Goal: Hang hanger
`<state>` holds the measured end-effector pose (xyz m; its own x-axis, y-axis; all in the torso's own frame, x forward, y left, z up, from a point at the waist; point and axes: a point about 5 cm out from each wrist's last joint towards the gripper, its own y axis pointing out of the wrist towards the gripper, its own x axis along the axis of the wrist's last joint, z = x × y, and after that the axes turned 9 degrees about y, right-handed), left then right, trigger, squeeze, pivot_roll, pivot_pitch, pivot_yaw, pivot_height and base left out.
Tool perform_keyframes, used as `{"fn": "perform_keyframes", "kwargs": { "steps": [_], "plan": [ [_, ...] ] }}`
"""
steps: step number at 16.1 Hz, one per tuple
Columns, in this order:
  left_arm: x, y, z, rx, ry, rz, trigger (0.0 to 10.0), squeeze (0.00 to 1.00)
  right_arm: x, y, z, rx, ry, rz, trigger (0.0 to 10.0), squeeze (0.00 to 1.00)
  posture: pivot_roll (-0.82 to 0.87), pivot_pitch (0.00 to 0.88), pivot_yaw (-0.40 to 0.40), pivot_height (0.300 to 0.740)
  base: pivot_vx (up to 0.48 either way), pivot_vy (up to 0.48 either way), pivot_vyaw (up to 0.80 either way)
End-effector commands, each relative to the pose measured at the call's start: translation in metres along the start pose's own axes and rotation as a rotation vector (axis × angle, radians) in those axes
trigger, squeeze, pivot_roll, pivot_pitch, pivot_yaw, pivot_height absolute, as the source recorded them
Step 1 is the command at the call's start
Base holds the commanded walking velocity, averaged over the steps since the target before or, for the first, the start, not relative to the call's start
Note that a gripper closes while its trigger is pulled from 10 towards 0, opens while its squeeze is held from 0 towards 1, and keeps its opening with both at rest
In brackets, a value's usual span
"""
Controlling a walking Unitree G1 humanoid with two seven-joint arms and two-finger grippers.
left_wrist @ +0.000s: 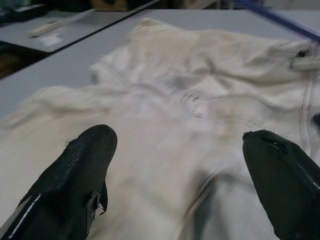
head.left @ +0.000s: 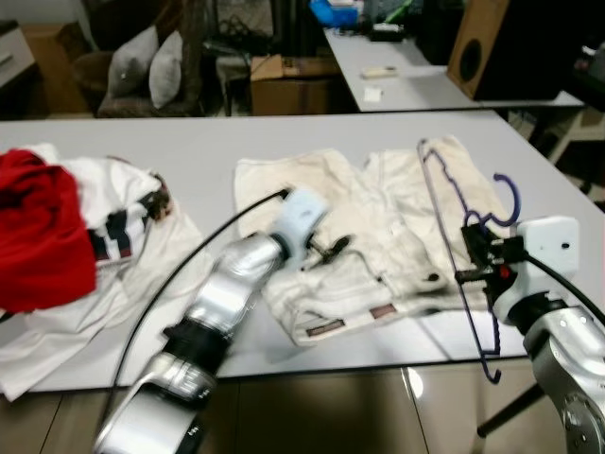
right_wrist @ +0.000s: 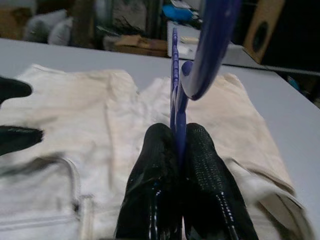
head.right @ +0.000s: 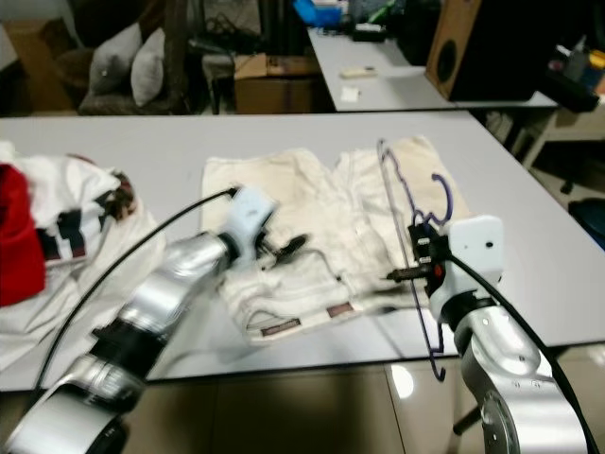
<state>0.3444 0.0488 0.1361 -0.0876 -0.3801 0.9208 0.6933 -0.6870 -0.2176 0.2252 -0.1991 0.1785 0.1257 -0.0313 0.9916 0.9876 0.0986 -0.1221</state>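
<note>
right pincer clenched on blue hanger, lower right of frame, over cream trousers on worktop | left pincer released, hovering mid-frame above trousers | risk: thin wire may twist in the grip, or hook snags fabric

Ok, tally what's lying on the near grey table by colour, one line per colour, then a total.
Cream: 1, the shorts
Red: 1, the red garment
White: 1, the white garment with dark stripes
Blue: 0, the hanger is in the air, pinched in the right end effector
Total: 3
</note>
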Motion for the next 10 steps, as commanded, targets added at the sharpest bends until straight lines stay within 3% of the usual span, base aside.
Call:
{"fn": "perform_keyframes", "kwargs": {
  "steps": [1,2,5,9,10],
  "plan": [
    [-0.005,0.006,-0.001,-0.001,-0.023,0.023,10.0,0.00,0.002,-0.003,-0.001,-0.014,0.002,-0.003,10.0,0.00,-0.08,0.054,0.028,0.740,0.000,0.000,0.00],
    [-0.005,0.014,-0.003,0.005,-0.040,0.043,10.0,0.00,0.002,-0.004,0.000,-0.017,0.005,0.001,10.0,0.00,-0.09,0.060,0.037,0.740,0.000,0.000,0.00],
    [-0.027,0.022,-0.007,0.061,0.080,0.195,10.0,0.00,0.002,-0.009,0.001,-0.028,0.010,0.009,10.0,0.00,-0.11,0.071,0.061,0.740,0.000,0.000,0.00],
    [-0.056,0.008,0.010,0.221,0.110,0.345,10.0,0.00,0.001,-0.013,0.004,-0.037,0.015,0.018,10.0,0.00,-0.11,0.077,0.062,0.740,0.000,0.000,0.00],
    [-0.065,-0.002,0.024,0.313,0.089,0.392,10.0,0.00,0.001,-0.013,0.004,-0.035,0.016,0.019,10.0,0.00,-0.11,0.076,0.053,0.740,0.000,0.000,0.00]
  ]
}}
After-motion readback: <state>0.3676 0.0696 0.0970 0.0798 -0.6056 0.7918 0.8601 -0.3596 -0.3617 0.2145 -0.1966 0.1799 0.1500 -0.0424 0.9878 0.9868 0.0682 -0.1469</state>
